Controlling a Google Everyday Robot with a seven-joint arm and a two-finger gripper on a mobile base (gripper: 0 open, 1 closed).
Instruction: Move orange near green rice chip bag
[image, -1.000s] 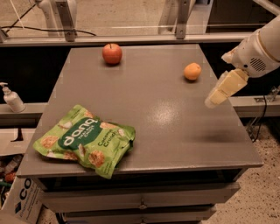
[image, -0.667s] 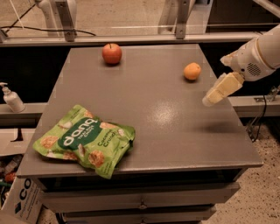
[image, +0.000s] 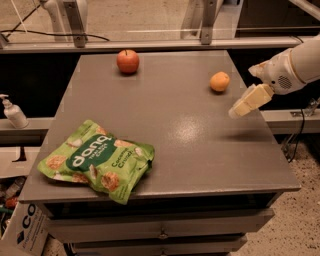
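The orange sits on the grey table at the far right. The green rice chip bag lies flat at the table's front left corner, far from the orange. My gripper hangs from the white arm at the right, above the table's right edge, a little in front of and to the right of the orange, not touching it. It holds nothing that I can see.
A red apple with a stem stands at the back of the table, left of centre. A white pump bottle stands on a ledge to the left. A cardboard box is on the floor at the lower left.
The gripper has shifted slightly left, toward the table and the orange. The orange, bag and apple have not moved.
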